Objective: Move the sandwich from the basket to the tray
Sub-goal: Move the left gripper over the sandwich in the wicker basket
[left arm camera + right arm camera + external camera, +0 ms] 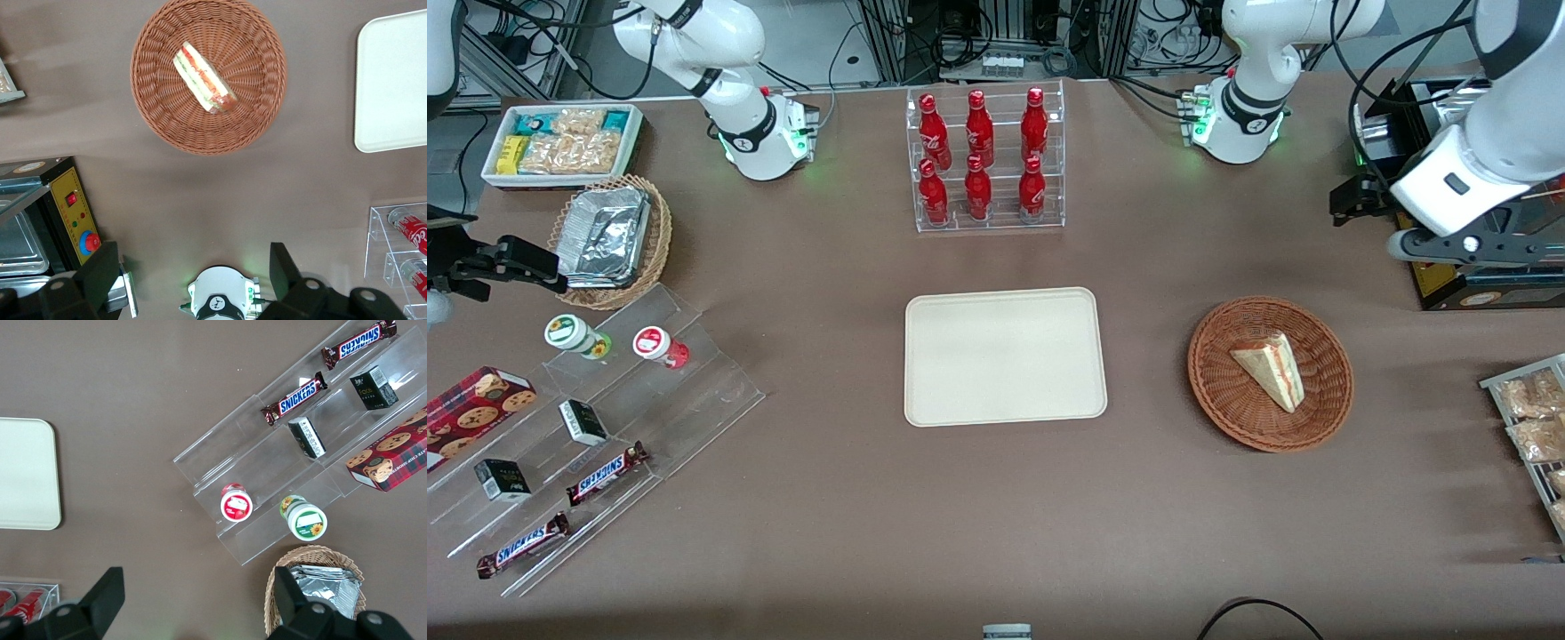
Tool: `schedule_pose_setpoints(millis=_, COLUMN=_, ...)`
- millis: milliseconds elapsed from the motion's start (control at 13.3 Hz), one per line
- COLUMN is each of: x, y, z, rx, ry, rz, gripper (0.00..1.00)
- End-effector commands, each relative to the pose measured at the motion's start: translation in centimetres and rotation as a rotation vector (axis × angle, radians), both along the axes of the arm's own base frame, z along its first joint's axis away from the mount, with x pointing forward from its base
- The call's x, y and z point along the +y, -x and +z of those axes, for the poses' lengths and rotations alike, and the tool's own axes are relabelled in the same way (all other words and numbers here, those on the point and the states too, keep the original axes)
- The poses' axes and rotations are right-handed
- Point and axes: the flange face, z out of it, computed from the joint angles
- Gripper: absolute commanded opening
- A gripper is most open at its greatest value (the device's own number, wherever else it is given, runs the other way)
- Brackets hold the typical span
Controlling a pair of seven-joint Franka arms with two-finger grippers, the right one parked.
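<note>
The gripper [193, 277] hangs high over the bare table with its two dark fingers [100, 270] spread wide apart and nothing between them; they look like blunt, matte black wedges. Under the gap between them sits the white, rounded base of the arm itself with its green light.

Well below the fingertips, and out ahead of them, lies the basket [160, 120], a round, shallow dish of reddish-brown wicker with a tight spiral weave. In it, roughly at the middle, rests the sandwich [203, 78]: a small pale wedge lying on its side, red and green filling showing in stripes along the cut edge, with a slight gloss that suggests a clear wrap. Nothing touches it.

Judging from this, the task is at its very start: the approach to the basket, with the pick not yet begun. The next move calls for carrying the open fingers over the basket, turning them so they straddle the wedge across its narrow thickness, and coming down without snagging the woven rim. The bread looks soft, so a light squeeze should do.

Farther off from the fingers, past the basket toward the parked arm's end, lies the tray [1005, 413], flat, cream-beige, smooth, rounded at the corners with a low rim, and bare
</note>
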Motion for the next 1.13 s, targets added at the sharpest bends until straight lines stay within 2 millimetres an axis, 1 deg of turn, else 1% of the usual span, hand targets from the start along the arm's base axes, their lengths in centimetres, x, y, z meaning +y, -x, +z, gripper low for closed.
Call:
schedule_pose_setpoints(millis=0, x=0.3, y=0.5, z=1.0, rx=-0.004, ry=0.019, rz=0.001, gripper=1.0)
schedule_pose_setpoints(millis=226, x=0.5, y=-0.1, z=0.3, rx=0.001, ry=0.021, rz=0.004, gripper=1.0)
schedule_pose_setpoints(millis=301, x=0.4, y=-0.9, z=-0.6, rx=-0.004, ry=0.023, rz=0.005, gripper=1.0)
schedule_pose_setpoints(millis=451, x=0.6, y=-1.5, z=-1.8, rx=-0.004, ry=0.025, rz=0.013, gripper=1.0)
schedule_pose_setpoints(millis=602, x=2.1, y=-2.6, z=-3.5, rx=0.007, ry=0.046, rz=0.042, gripper=1.0)
schedule_pose_setpoints(millis=752, x=2.0, y=-3.3, z=-5.6, rx=-0.022, ry=0.051, rz=0.048, gripper=1.0)
schedule_pose_setpoints(millis=827, x=2.0, y=-3.6, z=-6.3, rx=-0.043, ry=0.052, rz=0.054, gripper=1.0)
schedule_pose_setpoints(millis=902, x=1.9, y=-4.0, z=-6.9, rx=-0.064, ry=0.051, rz=0.079, gripper=1.0)
schedule_pose_setpoints(millis=1053, x=1.8, y=-5.0, z=-9.0, rx=-0.085, ry=0.037, rz=0.144, gripper=1.0)
